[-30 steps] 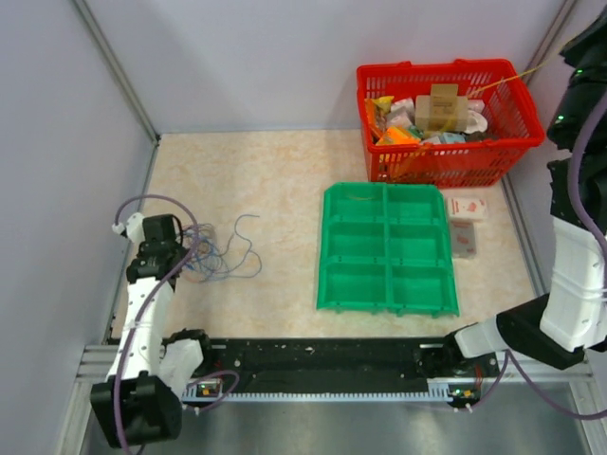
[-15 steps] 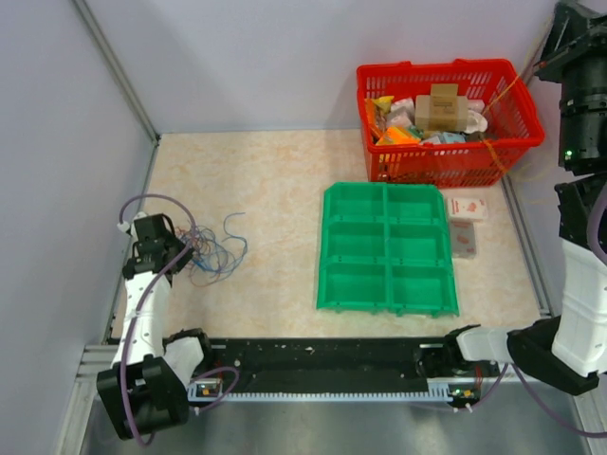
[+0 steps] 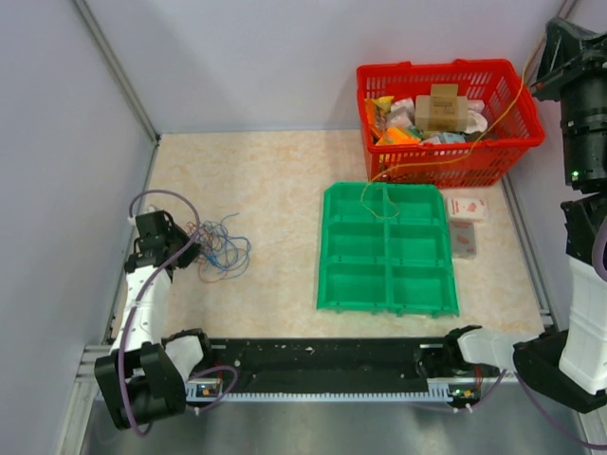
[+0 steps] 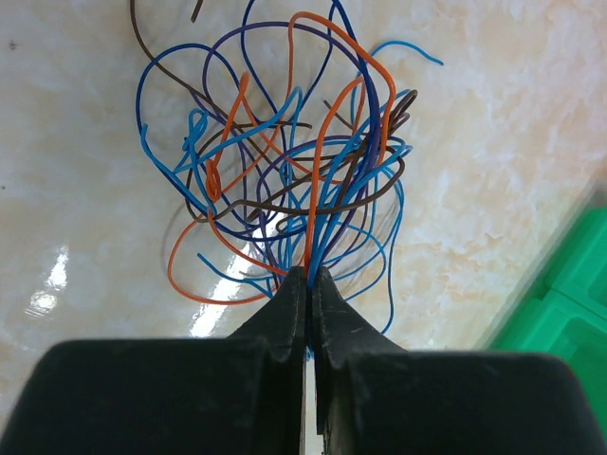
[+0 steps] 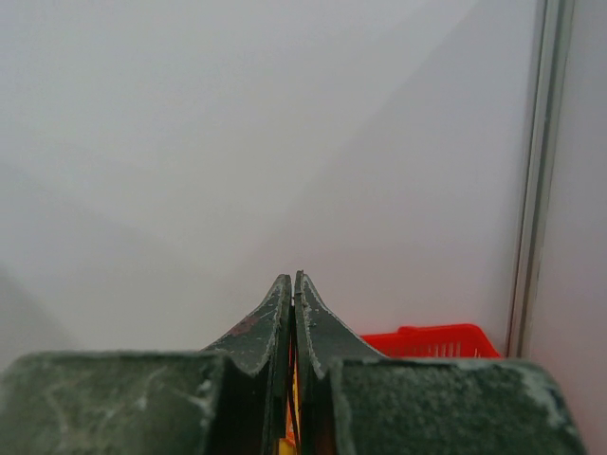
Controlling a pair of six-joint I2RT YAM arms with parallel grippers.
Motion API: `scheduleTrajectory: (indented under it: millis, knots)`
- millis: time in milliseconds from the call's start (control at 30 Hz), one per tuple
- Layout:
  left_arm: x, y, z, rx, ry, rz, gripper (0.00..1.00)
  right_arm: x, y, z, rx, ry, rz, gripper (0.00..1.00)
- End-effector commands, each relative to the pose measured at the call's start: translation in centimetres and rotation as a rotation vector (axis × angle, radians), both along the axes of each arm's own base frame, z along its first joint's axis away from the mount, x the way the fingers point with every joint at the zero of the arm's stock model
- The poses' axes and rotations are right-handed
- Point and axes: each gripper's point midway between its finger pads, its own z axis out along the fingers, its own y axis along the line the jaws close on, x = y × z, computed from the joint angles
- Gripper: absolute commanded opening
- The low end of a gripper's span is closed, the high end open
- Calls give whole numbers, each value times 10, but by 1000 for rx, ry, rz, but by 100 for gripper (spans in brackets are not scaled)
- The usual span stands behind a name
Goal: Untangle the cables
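Note:
The cables (image 3: 224, 252) lie as a small tangle of blue, orange and dark wires on the beige tabletop at the left. In the left wrist view the cables (image 4: 294, 161) fan out in loops from my fingertips. My left gripper (image 3: 193, 250) (image 4: 309, 277) is shut on several strands at the tangle's near edge. My right gripper (image 3: 553, 40) (image 5: 294, 281) is raised high at the far right, shut on a thin yellow-orange wire (image 3: 398, 169). That wire runs down across the red basket to the green tray. A yellow sliver shows between the right jaws.
A red basket (image 3: 446, 163) holding boxes and packets stands at the back right. A green six-compartment tray (image 3: 387, 248) lies in front of it, with two small cartons (image 3: 465, 223) to its right. Grey walls close off the left and back. A black rail (image 3: 322, 365) runs along the near edge.
My right arm has moved sideways and drawn the yellow-orange wire taut from over the basket to the green tray. My left gripper has shifted slightly, and the tangle has bunched closer together.

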Motion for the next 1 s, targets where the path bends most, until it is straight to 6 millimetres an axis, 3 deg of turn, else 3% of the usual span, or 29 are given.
scheduleTrajectory:
  millis: [0, 467, 700, 967]
  knots:
    - [18, -7, 35, 1, -136, -59, 0, 20, 10, -19, 19, 56, 32, 0]
    - [16, -10, 36, 0, -147, -74, 0, 7, 7, 1, 33, 5, 42, 0]
    - [15, -11, 38, -2, -155, -77, 0, 31, 19, -29, 38, 92, 64, 0]
    - [14, -11, 37, 1, -153, -79, 0, 41, 35, -43, 67, 129, 143, 0]
